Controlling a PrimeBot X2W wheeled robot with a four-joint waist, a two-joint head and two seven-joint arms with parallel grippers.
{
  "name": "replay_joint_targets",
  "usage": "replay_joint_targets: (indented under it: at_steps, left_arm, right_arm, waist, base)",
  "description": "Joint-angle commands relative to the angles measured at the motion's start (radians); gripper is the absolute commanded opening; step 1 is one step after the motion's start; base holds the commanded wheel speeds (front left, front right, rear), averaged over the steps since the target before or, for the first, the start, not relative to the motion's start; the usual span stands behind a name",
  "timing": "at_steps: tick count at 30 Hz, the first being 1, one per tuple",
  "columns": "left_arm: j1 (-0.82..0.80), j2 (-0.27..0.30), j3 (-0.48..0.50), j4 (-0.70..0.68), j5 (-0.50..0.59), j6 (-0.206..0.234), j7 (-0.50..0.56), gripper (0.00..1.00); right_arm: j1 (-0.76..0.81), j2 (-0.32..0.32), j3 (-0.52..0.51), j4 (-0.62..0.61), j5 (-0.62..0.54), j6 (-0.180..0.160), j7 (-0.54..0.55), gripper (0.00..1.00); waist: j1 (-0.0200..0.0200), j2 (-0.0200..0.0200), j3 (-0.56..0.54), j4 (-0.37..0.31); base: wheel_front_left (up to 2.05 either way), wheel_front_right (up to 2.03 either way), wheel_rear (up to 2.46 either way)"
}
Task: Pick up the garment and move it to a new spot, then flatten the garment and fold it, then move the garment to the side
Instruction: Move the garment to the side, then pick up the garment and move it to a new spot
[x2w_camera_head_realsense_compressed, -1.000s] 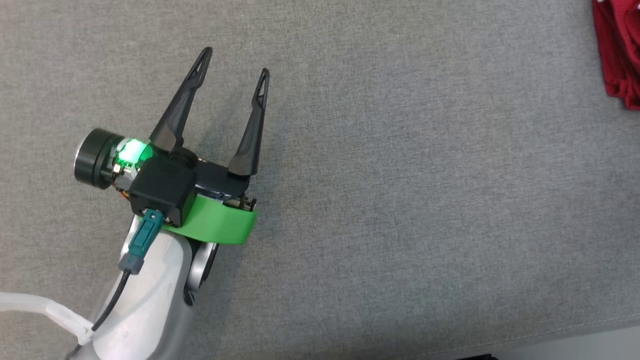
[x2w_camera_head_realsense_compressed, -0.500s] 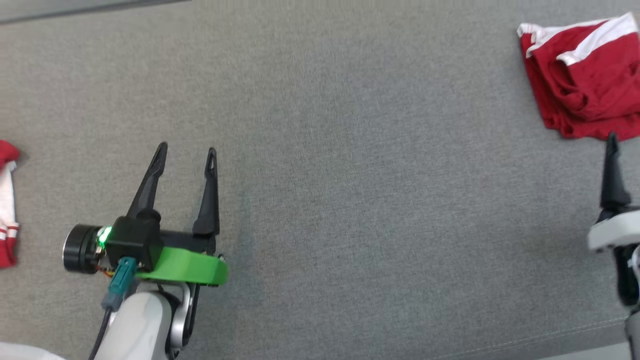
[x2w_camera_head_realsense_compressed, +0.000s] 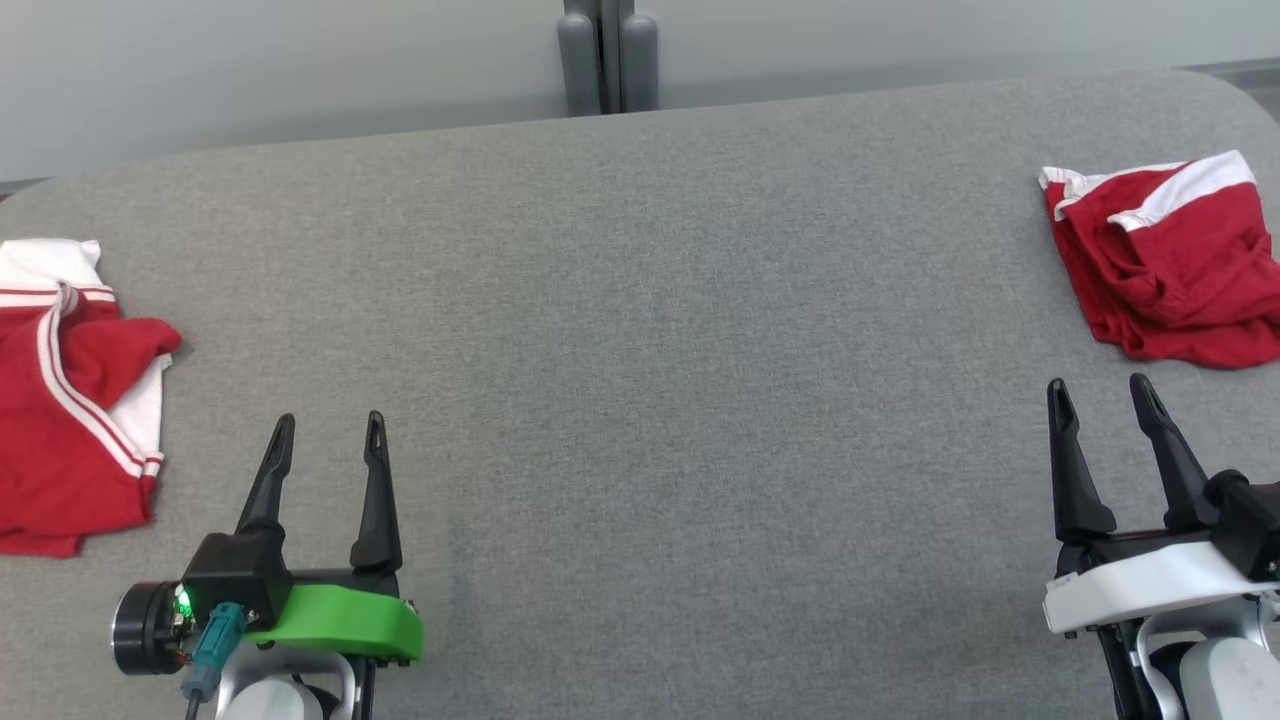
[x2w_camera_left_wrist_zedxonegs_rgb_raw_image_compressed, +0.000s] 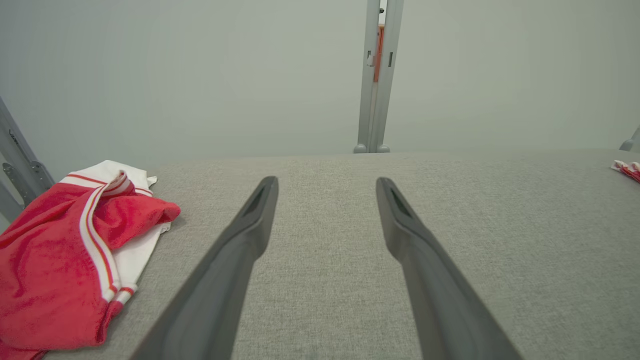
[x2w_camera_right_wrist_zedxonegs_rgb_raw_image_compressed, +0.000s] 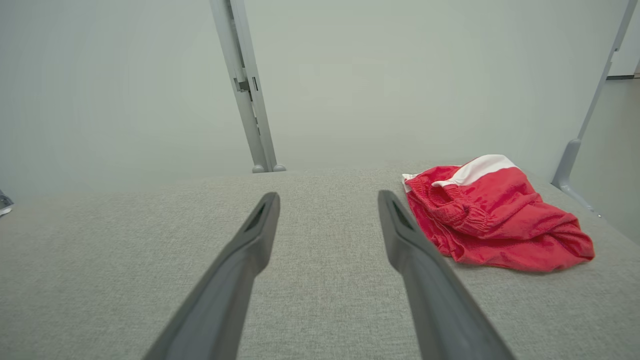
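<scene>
The garment (x2w_camera_head_realsense_compressed: 70, 420), red with white stripes, lies crumpled at nine o'clock on the grey surface (x2w_camera_head_realsense_compressed: 650, 330), clipped by the frame edge like the second garment (x2w_camera_head_realsense_compressed: 1165, 270) at two o'clock; left gripper (x2w_camera_head_realsense_compressed: 330, 420) and right gripper (x2w_camera_head_realsense_compressed: 1097, 385) gape empty.

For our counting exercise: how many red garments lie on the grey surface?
2. The left garment lies at the left edge, partly out of frame; the right garment lies far right, beyond the right gripper.
</scene>
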Motion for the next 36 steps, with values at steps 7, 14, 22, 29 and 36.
replay_joint_targets:
  at_steps: [7, 14, 22, 29, 36]
  left_arm:
    - [0.065, 0.024, 0.007, 0.029, -0.025, -0.015, -0.005, 1.0]
    - [0.096, 0.021, -0.012, 0.054, -0.039, -0.03, -0.004, 1.0]
    - [0.104, 0.031, -0.022, 0.081, -0.04, -0.037, -0.008, 1.0]
    - [0.092, 0.03, -0.031, 0.099, -0.042, -0.039, -0.008, 1.0]
    - [0.08, 0.028, -0.037, 0.11, -0.044, -0.037, -0.011, 1.0]
  right_arm:
    - [0.106, 0.025, 0.001, -0.093, -0.027, -0.001, 0.067, 1.0]
    - [0.176, 0.042, -0.012, -0.155, -0.034, -0.001, 0.113, 1.0]
    - [0.22, 0.055, -0.014, -0.184, -0.035, -0.001, 0.137, 1.0]
    - [0.224, 0.059, -0.01, -0.192, -0.038, -0.001, 0.146, 1.0]
    - [0.225, 0.056, -0.01, -0.194, -0.037, -0.001, 0.143, 1.0]
  waist:
    - [0.0, 0.0, -0.124, 0.074]
    - [0.0, 0.0, -0.164, 0.065]
    - [0.0, 0.0, -0.181, 0.054]
    - [0.0, 0.0, -0.182, 0.047]
    - [0.0, 0.0, -0.182, 0.05]
  base:
    - [0.0, 0.0, 0.0]
    - [0.0, 0.0, 0.0]
    - [0.0, 0.0, 0.0]
    - [0.0, 0.0, 0.0]
    - [0.0, 0.0, 0.0]
